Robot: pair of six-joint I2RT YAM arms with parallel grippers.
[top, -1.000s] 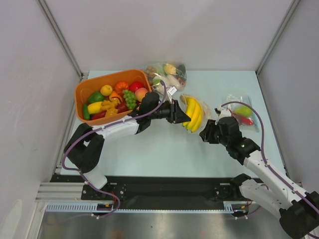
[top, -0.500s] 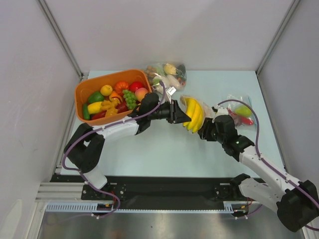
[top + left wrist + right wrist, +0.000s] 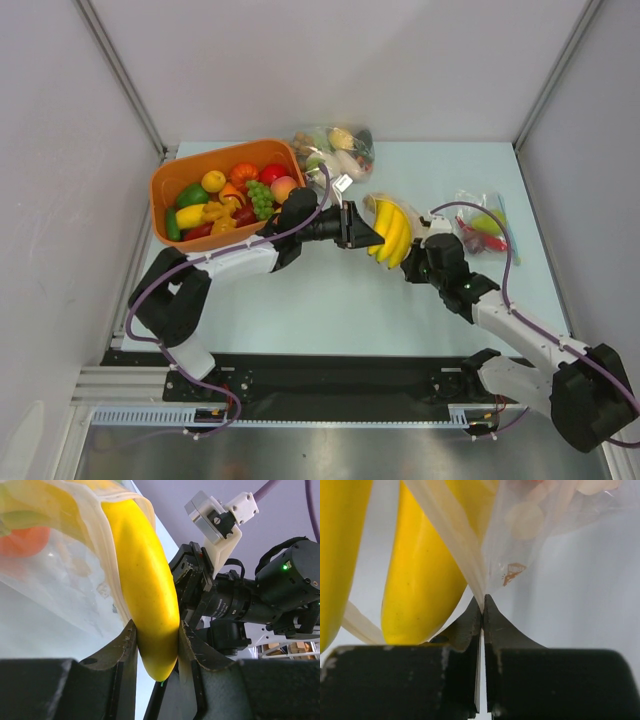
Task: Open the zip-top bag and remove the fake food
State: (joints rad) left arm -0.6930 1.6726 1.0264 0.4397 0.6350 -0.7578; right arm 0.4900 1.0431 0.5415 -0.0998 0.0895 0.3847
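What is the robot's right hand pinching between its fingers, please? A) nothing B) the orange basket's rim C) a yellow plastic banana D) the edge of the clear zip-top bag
D: the right wrist view shows the right hand shut on the edge strip of the clear zip-top bag, whereas the yellow plastic banana sits in the left hand.

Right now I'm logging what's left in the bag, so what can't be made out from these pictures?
Mouth of the zip-top bag: top view, covered by the bananas, left gripper and right gripper; how far it is open is unclear.
Orange piece: left wrist, blurred behind plastic, cut by the left edge.
Pale round slices: right wrist, cut by the top edge; count unclear.
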